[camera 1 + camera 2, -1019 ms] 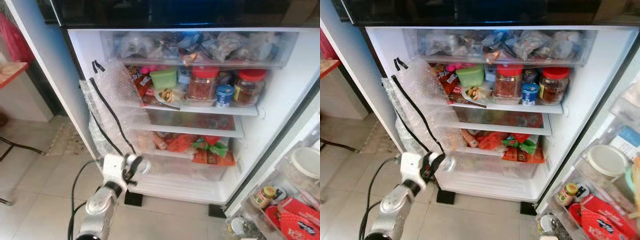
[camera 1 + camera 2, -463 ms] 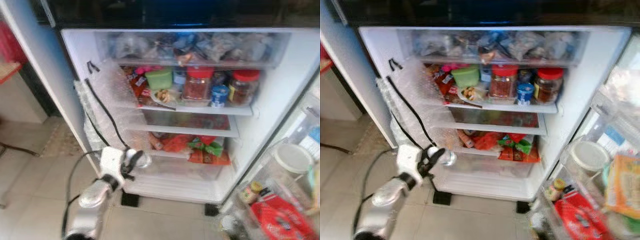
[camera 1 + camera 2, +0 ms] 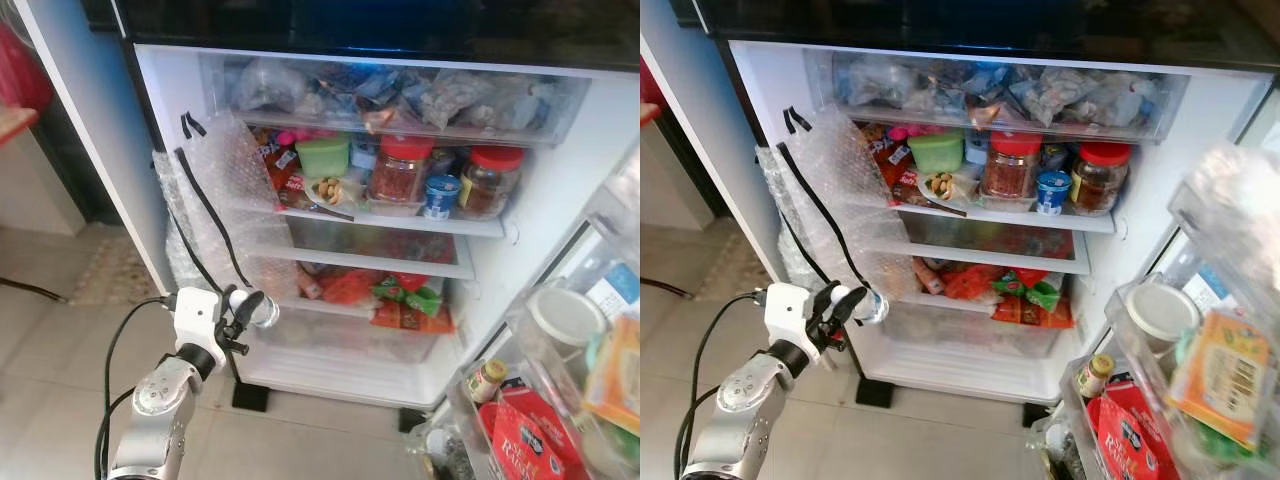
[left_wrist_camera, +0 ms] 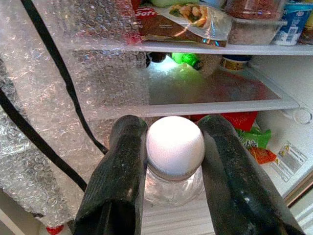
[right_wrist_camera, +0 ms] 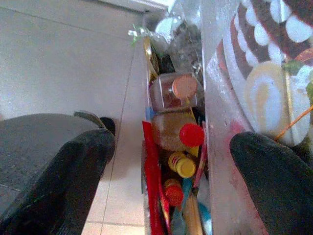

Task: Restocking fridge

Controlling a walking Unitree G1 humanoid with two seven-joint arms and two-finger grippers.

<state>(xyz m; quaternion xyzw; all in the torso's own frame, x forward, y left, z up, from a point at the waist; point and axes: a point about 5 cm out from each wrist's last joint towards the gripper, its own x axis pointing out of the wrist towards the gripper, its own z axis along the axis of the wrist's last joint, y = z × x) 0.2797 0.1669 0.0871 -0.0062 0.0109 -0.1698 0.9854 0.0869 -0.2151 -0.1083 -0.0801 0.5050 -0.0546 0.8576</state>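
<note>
the left gripper is gripping a small clear plastic bottle with a white cap, its two black fingers pressing on either side of the bottle just under the cap. it is hovering low in front of the open white fridge, just beside the sheet of bubble wrap with black tape strips that is hanging over the left ends of the shelves, and the bottle is sitting at about the level of the clear bottom drawer. inside the fridge, two glass jars with red lids are standing on the upper shelf next to a small blue and white tub and a light green lidded box, with bagged items packed in the clear top drawer. red and green packets are lying under the lower glass shelf. the open fridge door rack on the right is holding a small yellow-capped bottle, a red packet and a white-lidded tub. the right gripper is hanging with its black fingers spread wide apart, holding nothing, above the tiled floor beside that door rack, where several small bottles with red, yellow and copper caps are lined up.
</note>
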